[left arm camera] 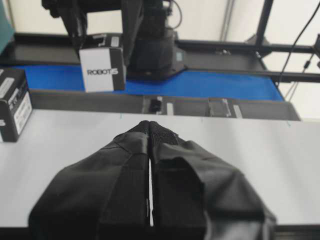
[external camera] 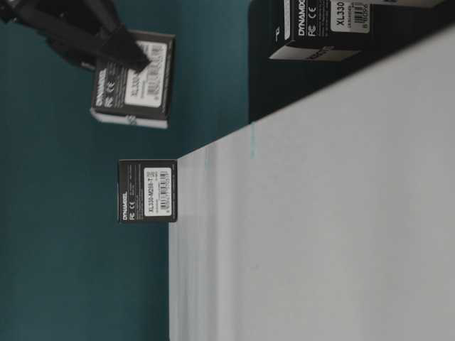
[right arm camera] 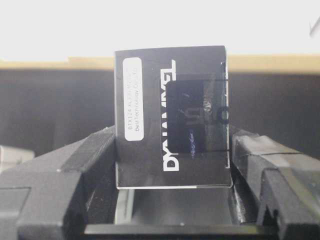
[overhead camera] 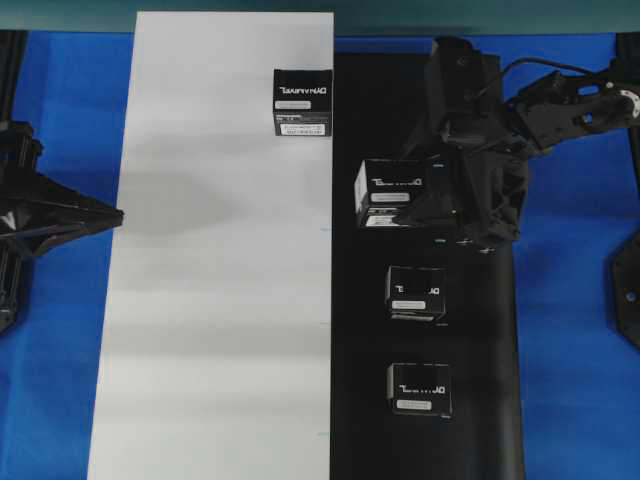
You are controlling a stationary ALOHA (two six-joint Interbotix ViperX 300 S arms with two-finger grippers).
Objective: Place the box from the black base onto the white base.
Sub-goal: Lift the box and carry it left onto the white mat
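The right gripper [right arm camera: 172, 165] is clamped about halfway closed on the box [right arm camera: 172, 117], one padded finger pressed to each of its side faces. The overhead view shows the box [overhead camera: 397, 193] in that gripper [overhead camera: 445, 200] over the black base [overhead camera: 480, 400], near the base's far end and close to its edge along the white base [overhead camera: 220, 300]. In the table-level view the box [external camera: 135, 78] hangs clear of any surface, and the left wrist view likewise shows it [left arm camera: 102, 62] raised above the black base.

Two more cartons lie on the black base nearer the camera-side end, the middle carton [overhead camera: 417, 293] and the near carton [overhead camera: 420, 390], in a row with the held one. A fourth carton [overhead camera: 303, 102] stands on the white base at its far end, beside the edge that meets the black base.

The left gripper [left arm camera: 150, 131] has its fingers pressed fully together, holding nothing, and hovers at the opposite long edge of the white base. Both bases lie side by side on the blue bench [overhead camera: 570, 330].
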